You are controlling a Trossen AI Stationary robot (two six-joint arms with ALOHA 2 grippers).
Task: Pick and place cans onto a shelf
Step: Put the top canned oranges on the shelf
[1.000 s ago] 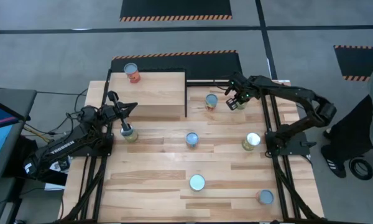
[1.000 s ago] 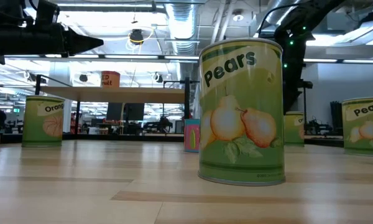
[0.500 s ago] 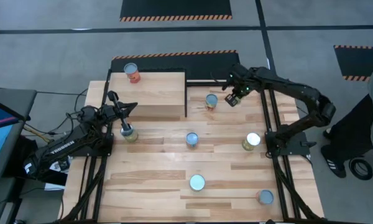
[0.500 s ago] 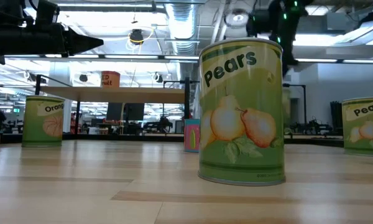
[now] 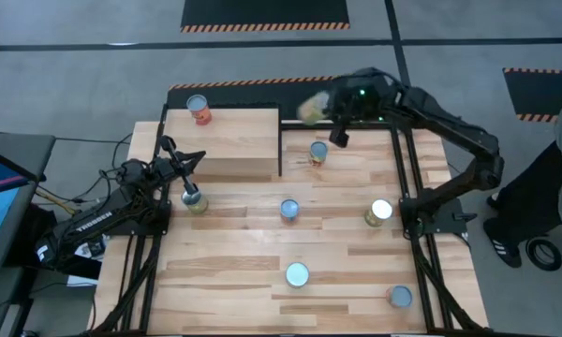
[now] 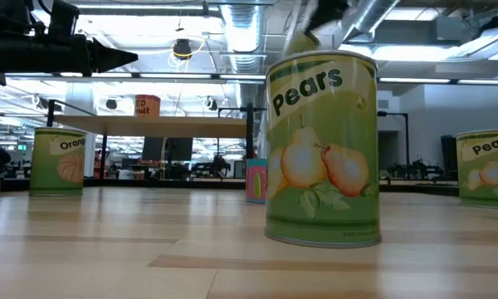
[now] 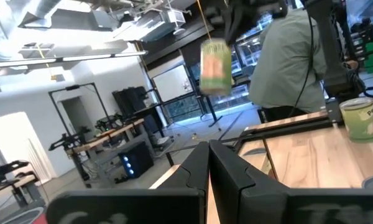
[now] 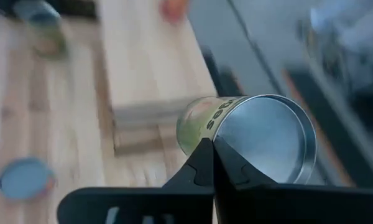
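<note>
High view: planked worktop [image 5: 262, 253] on grey floor; pale shelf [image 5: 227, 140] at back left holds a red can [image 5: 198, 109]; the right tool [image 5: 340, 133], now swung toward the shelf, has fingers together, a blurred green can [image 5: 313, 109] beside it.
Low view: Pears can [image 6: 321, 149] foremost; bright ceiling lights behind.
Left wrist view: left tool [image 7: 209, 163] closed, empty, unmoved.
Right wrist view: green can lies sideways past the fingertips.

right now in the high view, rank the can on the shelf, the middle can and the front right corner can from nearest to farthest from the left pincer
From the left pincer:
1. Can on the shelf, at its back left corner.
2. Middle can, table centre.
3. Front right corner can, farthest.
</note>
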